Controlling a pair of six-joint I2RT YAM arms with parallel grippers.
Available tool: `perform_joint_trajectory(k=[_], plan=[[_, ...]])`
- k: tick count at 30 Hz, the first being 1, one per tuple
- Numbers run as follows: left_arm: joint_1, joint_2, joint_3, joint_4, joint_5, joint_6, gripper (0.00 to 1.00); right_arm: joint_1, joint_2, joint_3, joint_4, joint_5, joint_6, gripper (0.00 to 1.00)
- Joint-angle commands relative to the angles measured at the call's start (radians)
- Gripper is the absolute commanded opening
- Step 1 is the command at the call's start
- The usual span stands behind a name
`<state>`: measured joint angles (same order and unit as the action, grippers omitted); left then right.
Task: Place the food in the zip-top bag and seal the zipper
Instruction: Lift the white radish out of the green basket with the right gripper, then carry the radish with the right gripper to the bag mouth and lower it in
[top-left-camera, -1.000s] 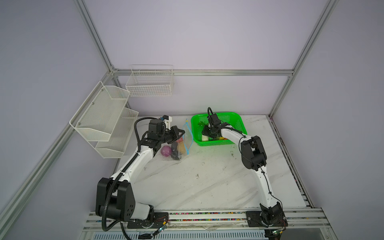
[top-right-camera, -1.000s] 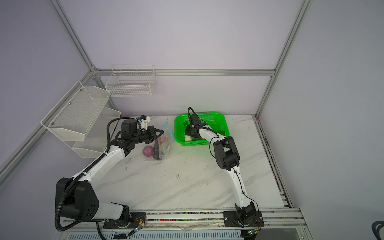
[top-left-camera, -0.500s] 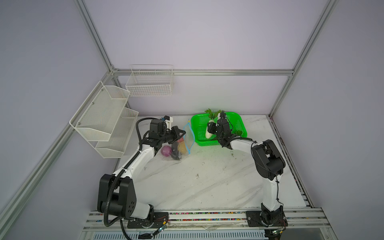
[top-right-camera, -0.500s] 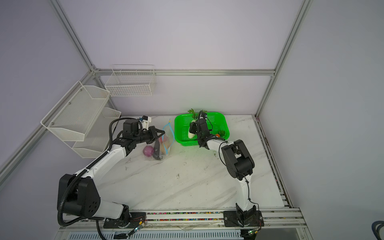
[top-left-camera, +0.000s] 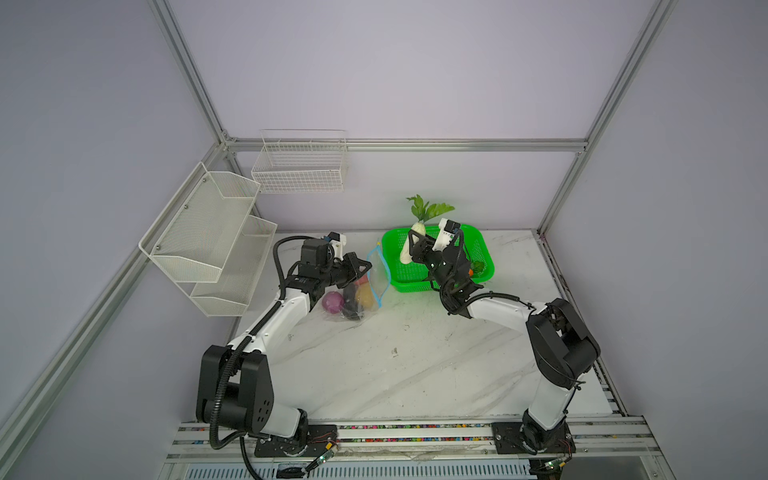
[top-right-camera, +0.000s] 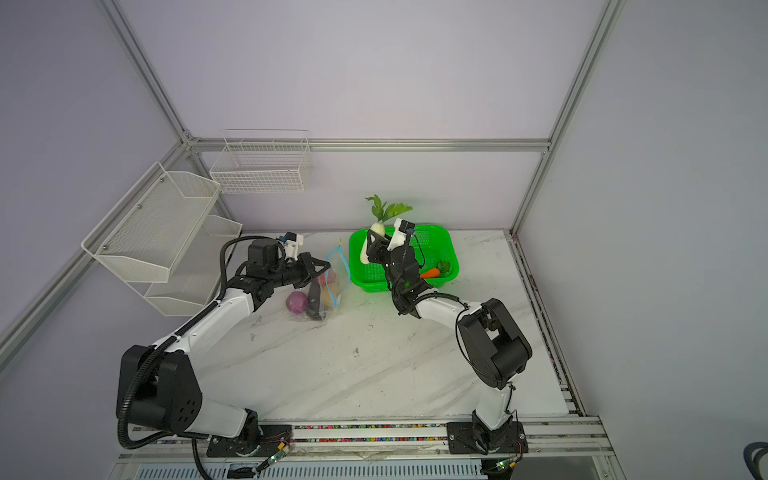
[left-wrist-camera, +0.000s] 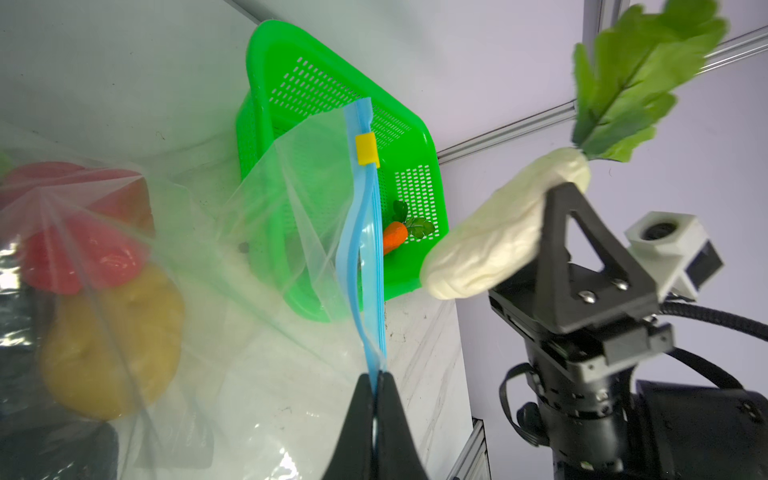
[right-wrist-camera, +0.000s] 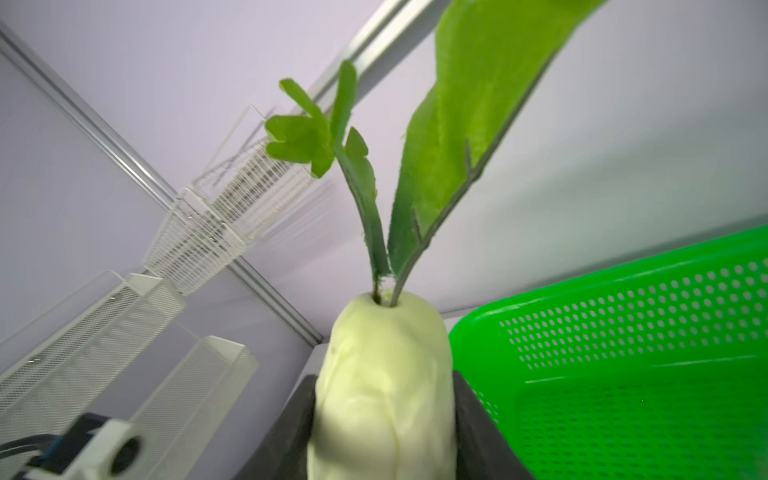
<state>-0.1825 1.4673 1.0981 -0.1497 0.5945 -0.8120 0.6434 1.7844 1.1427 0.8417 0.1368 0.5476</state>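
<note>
The right end effector (right-wrist-camera: 384, 415) is clamped around the middle of the radish (left-wrist-camera: 494, 237), root end below its jaws and leaves above, lifted clear of the basket (left-wrist-camera: 332, 83). The left end effector (left-wrist-camera: 376, 382) is pinched tight on the zipper (left-wrist-camera: 361, 232), holding the bag (left-wrist-camera: 266, 216) with its mouth up off the worktop (top-left-camera: 395, 365). Whether it grips one lip or both cannot be told. The slider (left-wrist-camera: 367, 148) sits at the far end of the strip from its tips. Below and behind that end effector the bag already holds the pepper (left-wrist-camera: 83, 249), potato (left-wrist-camera: 112, 340), onion (top-right-camera: 296, 301) and eggplant (top-right-camera: 313, 301). A carrot (left-wrist-camera: 395, 237) lies in the basket, below the right end effector.

The step in hand appears to be carrying the radish to the bag. The mouth lies beside and lower than the right end effector, toward the left one, and reads as a narrow loop. Doing it well likely means leading with the root end, lining the radish up with the slit, and entering between the slider and the left tips. Release is best left until most of the body is past the lips, because the long leaves may catch on the zipper.
</note>
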Motion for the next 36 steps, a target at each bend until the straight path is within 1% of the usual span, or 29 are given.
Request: perform_joint_trajectory(k=[1, 6, 16, 24, 36], plan=[[0.007, 0.002, 0.028, 0.018, -0.007, -0.002, 0.0, 0.036, -0.024, -0.019, 0.084, 0.018, -0.001, 0.37], [0.007, -0.004, 0.034, 0.01, -0.014, 0.0, 0.0, 0.091, -0.021, -0.02, 0.115, 0.017, -0.004, 0.37], [0.007, -0.022, 0.06, -0.003, -0.019, 0.002, 0.0, 0.169, 0.016, -0.012, 0.116, 0.032, -0.042, 0.37], [0.008, -0.042, 0.071, -0.006, -0.019, 0.0, 0.0, 0.185, 0.042, -0.026, 0.11, 0.035, -0.06, 0.37], [0.007, -0.044, 0.09, -0.012, -0.018, 0.002, 0.0, 0.194, 0.052, -0.04, 0.1, -0.028, -0.109, 0.37]])
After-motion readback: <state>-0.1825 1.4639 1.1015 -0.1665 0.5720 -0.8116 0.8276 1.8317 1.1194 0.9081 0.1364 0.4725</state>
